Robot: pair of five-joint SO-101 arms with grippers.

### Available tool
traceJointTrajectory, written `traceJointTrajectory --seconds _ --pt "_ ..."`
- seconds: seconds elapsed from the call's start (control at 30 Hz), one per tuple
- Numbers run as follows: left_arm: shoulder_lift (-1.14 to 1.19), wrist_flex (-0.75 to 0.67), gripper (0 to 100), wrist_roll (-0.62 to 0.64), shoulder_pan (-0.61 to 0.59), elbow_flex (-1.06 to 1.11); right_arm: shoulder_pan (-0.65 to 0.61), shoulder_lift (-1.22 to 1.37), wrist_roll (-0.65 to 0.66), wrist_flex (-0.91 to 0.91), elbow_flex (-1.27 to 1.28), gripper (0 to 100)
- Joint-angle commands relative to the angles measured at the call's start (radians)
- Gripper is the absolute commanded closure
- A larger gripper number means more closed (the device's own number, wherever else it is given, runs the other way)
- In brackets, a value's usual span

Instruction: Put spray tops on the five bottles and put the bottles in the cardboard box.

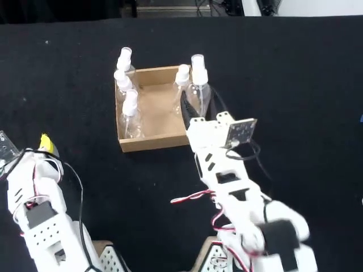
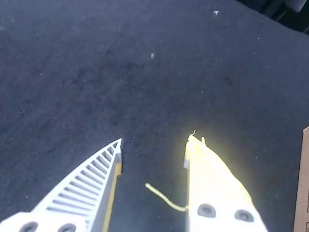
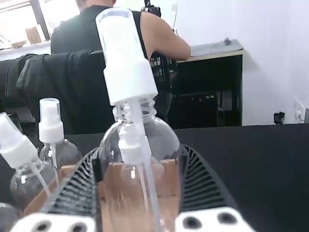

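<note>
The cardboard box (image 1: 154,129) sits mid-table. Three clear bottles with white spray tops stand along its left side (image 1: 129,110), and a fourth (image 1: 182,77) stands at the far right corner. A fifth spray-topped bottle (image 1: 199,76) is upright at the box's right wall, and my right gripper (image 1: 198,97) is shut on it. In the right wrist view the black fingers (image 3: 79,186) press both sides of this bottle (image 3: 126,72). My left gripper (image 1: 41,146) hovers over the table's left, open with nothing between its fingers (image 2: 198,164).
Black cloth covers the table (image 1: 295,85). An edge of the box (image 2: 304,179) shows in the left wrist view. The fourth bottle stands beyond the held one. A person sits behind the table, away from the task's things.
</note>
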Motion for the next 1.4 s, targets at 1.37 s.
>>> traceJointTrajectory --seconds 1.37 --pt "-0.167 -0.023 81 -0.006 0.039 0.105 -0.097 0.644 0.112 -0.620 -0.058 77.6"
